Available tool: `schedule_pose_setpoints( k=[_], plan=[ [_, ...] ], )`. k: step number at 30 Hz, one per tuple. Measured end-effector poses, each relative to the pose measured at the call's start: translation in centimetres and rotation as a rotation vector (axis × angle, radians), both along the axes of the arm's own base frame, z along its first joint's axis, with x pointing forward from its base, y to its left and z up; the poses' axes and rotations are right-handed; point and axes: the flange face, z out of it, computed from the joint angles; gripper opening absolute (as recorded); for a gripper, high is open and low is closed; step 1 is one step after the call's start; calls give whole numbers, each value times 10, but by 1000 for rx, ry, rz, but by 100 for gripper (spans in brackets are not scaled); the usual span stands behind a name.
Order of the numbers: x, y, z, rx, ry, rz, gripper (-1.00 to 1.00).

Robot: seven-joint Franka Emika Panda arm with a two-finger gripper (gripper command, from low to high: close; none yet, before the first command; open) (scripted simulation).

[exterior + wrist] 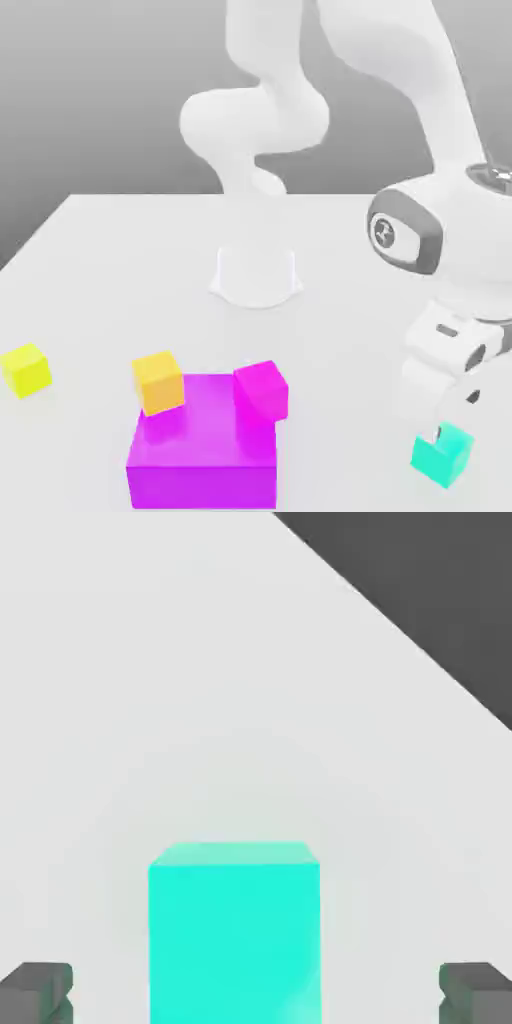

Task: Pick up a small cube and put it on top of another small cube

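1. Hovering at the exterior view's right, the gripper (256,994) has its jaws wide open, holding nothing.
2. The teal cube (235,942) lies between them, touching neither.
3. The orange cube (159,383) is by the magenta block (205,440).

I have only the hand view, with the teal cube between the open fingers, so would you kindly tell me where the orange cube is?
Observer: In the exterior view, the orange cube sits at the block's far corner on that view's left, its outline reaching past the edge of the magenta block.
Operator: Thank you. Is any other small cube close to it that I should mind when I bring the teal one over?
Observer: Yes, a hot-pink cube is at the same block's far corner on the exterior view's right, with a gap between it and the orange one.
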Motion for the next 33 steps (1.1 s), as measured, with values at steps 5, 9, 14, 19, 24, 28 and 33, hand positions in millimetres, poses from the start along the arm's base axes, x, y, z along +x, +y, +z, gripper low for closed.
schedule_pose_setpoints(
  k=[5, 9, 14, 19, 24, 28, 33],
  plan=[
    [-1, 0, -21, -1, 1, 2, -100],
    [-1, 0, -21, -1, 2, 2, -100],
    [0, -5, 35, -5, 1, -9, -100],
    [24, -122, 84, -53, -16, -286, -100],
    [9, -260, 130, -57, -14, -637, -100],
    [-28, -332, 160, -18, -2, -857, -100],
    [-42, -354, 117, 2, 3, -932, -100]
  ],
)
